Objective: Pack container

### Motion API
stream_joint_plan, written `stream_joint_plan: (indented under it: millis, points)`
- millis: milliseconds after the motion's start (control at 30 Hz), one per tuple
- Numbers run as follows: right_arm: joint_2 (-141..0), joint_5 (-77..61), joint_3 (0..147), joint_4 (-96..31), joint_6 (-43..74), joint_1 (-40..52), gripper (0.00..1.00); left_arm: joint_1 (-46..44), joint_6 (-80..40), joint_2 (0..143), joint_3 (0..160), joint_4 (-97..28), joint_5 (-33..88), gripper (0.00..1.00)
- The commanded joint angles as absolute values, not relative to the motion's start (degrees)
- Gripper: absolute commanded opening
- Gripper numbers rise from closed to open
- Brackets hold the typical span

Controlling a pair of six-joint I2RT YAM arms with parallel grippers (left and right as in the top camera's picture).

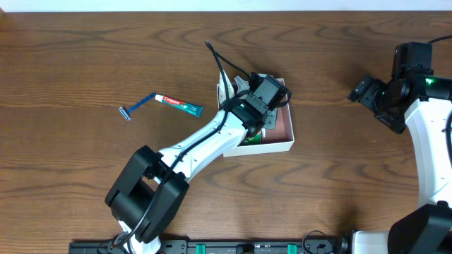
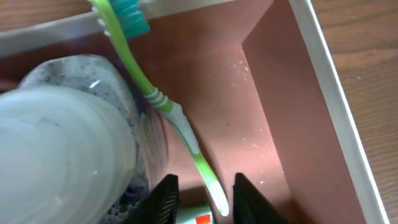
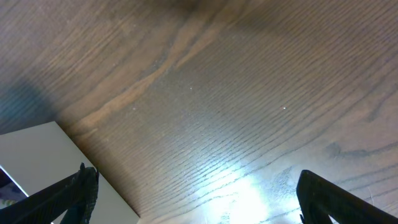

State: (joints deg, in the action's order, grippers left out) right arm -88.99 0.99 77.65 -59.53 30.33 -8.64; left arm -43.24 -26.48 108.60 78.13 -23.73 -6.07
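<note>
Packing is partly done. The square shallow container with thin white walls and a dusty pink-brown inside (image 1: 281,127) sits mid wooden tabletop (image 1: 85,56), with the left arm reaching into it.

Already inside:
- a green-and-white plastic toothbrush (image 2: 180,118), leaning at a slant with its head up by the rim
- a cloudy white round bottle (image 2: 62,155) just beside it
- a small green carton (image 1: 253,139) at the near edge

The left tool (image 2: 204,180) is up near the rim of the box. Its jaws are a little apart and straddle the handle end of the toothbrush, with a gap showing on each side, so it is gripping nothing. My read is that the toothbrush placement is done.

Left to pack, both lying on the tabletop well apart from the container on its left:
- a white toothpaste tube with red and green print (image 1: 180,106)
- a blue disposable razor (image 1: 138,107), just beside the tube

The right tool (image 3: 196,186) hangs over bare wood at the far right, jaws spread wide and empty.

So roughly over half is packed and two items remain. The left arm is nearer to both.
</note>
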Motion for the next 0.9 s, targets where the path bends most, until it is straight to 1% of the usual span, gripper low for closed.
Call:
stream_joint_plan:
  millis: [0,200,567,633,700,867]
  points:
    - [-89.21,1.06,77.82,-59.61,29.52,-9.1,0.99,-43.16,-24.03,110.08,77.34,-24.1,-8.6,0.34]
    - [-89.21,1.04,77.82,-59.61,29.5,-9.1,0.99,-43.22,-24.08,112.42,77.34,-24.12,-8.58,0.35]
    - [-89.21,1.04,77.82,-59.61,29.52,-9.1,0.99,-43.22,-24.08,112.64,77.34,-23.94,-8.6,0.35]
    - [-89.21,1.04,77.82,-59.61,29.52,-9.1,0.99,-43.22,-24.05,112.64,77.34,-23.86,-8.6,0.34]
    - [-89.21,1.06,77.82,-59.61,29.52,-9.1,0.99,-43.22,-24.01,112.62,77.36,-23.83,-8.6,0.3]
    - [-89.21,1.06,77.82,-59.61,29.52,-9.1,0.99,-43.64,-21.1,111.31,78.43,-23.92,-8.58,0.29]
